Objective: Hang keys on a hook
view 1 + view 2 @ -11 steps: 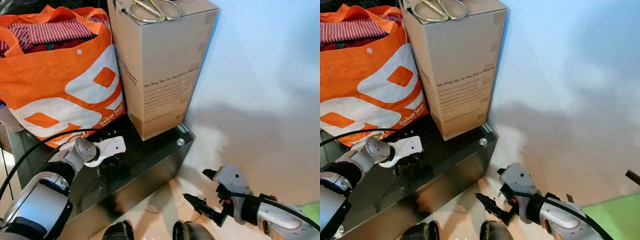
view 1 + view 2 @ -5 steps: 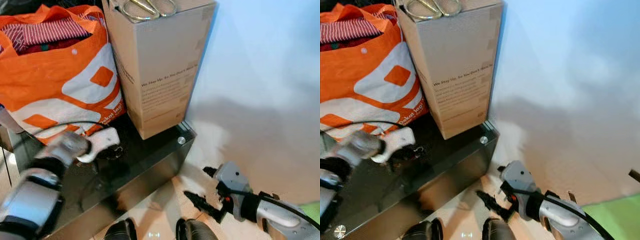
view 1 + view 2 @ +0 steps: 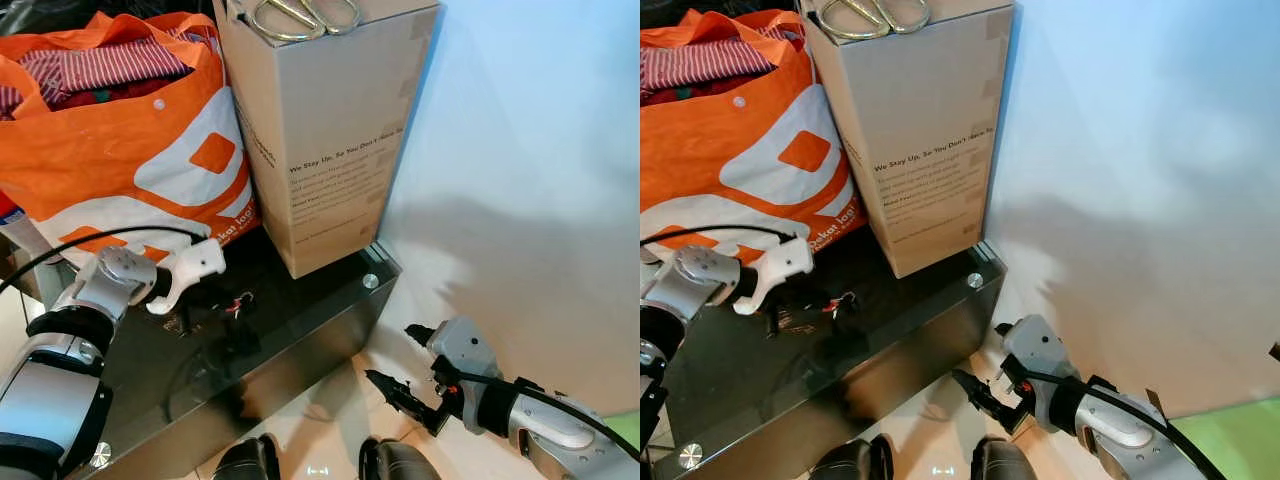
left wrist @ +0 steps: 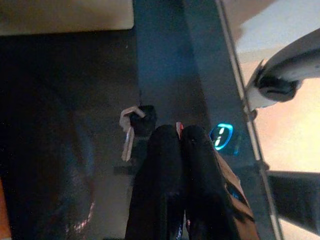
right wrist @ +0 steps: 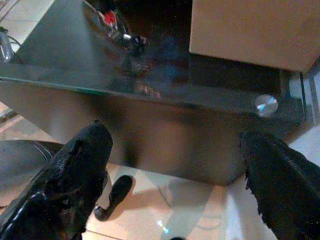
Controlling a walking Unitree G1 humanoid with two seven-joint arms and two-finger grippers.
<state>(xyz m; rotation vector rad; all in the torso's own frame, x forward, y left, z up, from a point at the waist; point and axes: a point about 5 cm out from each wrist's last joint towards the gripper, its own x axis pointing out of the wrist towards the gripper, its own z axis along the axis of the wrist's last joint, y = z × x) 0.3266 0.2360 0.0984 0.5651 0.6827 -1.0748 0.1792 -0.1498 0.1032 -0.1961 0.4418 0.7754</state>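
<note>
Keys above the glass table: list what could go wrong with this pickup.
1. The left gripper has its fingers pressed together beside the keys, holding nothing; lifting now would likely leave them on the table.
2. The keys hang from the left gripper above the dark glass table, so they may slide off or scrape the glass.
3. The orange bag stands close behind the left arm, so a wide swing could snag it.
</note>
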